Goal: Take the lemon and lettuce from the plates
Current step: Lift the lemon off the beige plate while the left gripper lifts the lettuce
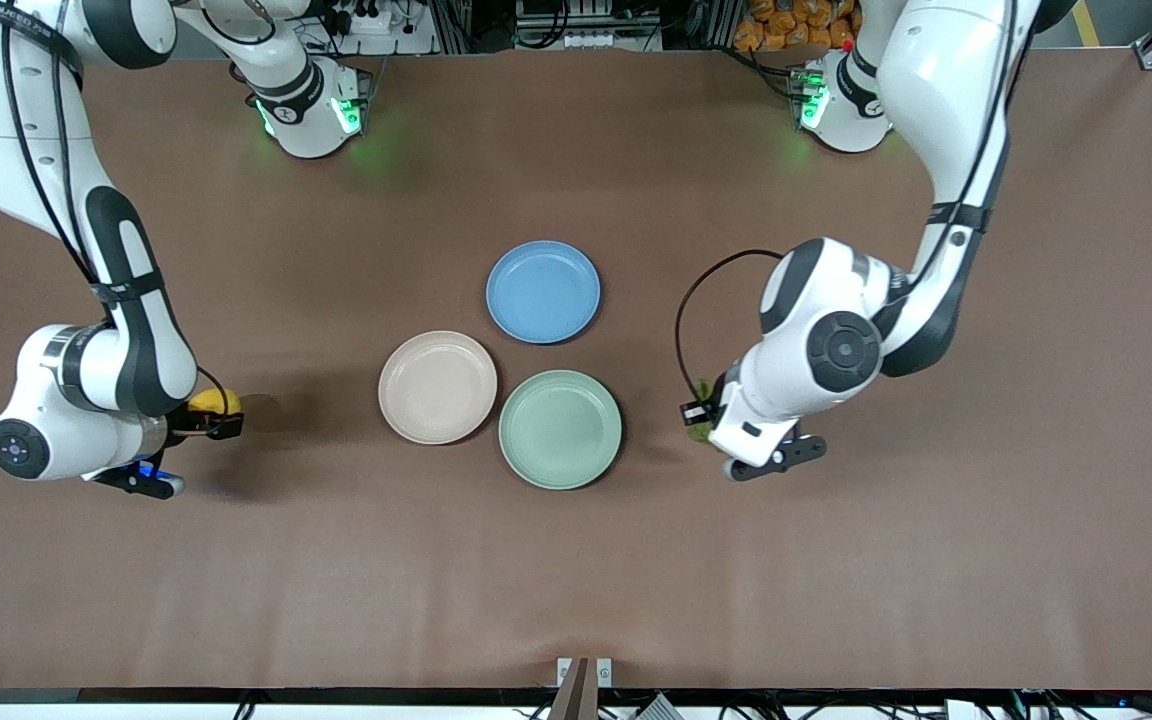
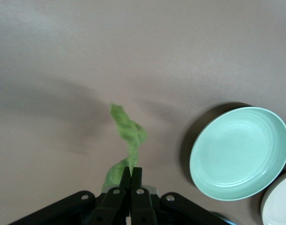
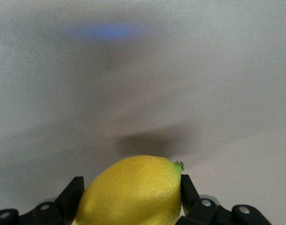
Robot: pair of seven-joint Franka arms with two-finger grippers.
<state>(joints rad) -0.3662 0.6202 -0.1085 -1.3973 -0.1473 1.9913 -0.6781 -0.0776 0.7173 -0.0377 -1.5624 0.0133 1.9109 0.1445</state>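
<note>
- The right gripper (image 3: 133, 197) is clamped on the lemon (image 3: 133, 190), held above bare table (image 1: 836, 580) toward the right arm's end, well apart from the beige-pink plate (image 1: 437, 387); the lemon's shadow falls on the cloth under it.
- The left gripper (image 2: 132, 180) pinches the lettuce (image 2: 128, 133) with its fingers pressed together on the leaf's lower end; the leaf hangs twisted over the table just beside the mint green plate (image 1: 560, 429), toward the left arm's end.
- Both of those plates hold nothing; they touch each other; the blue plate (image 1: 543, 291) sits farther from the front camera, just beside both.
</note>
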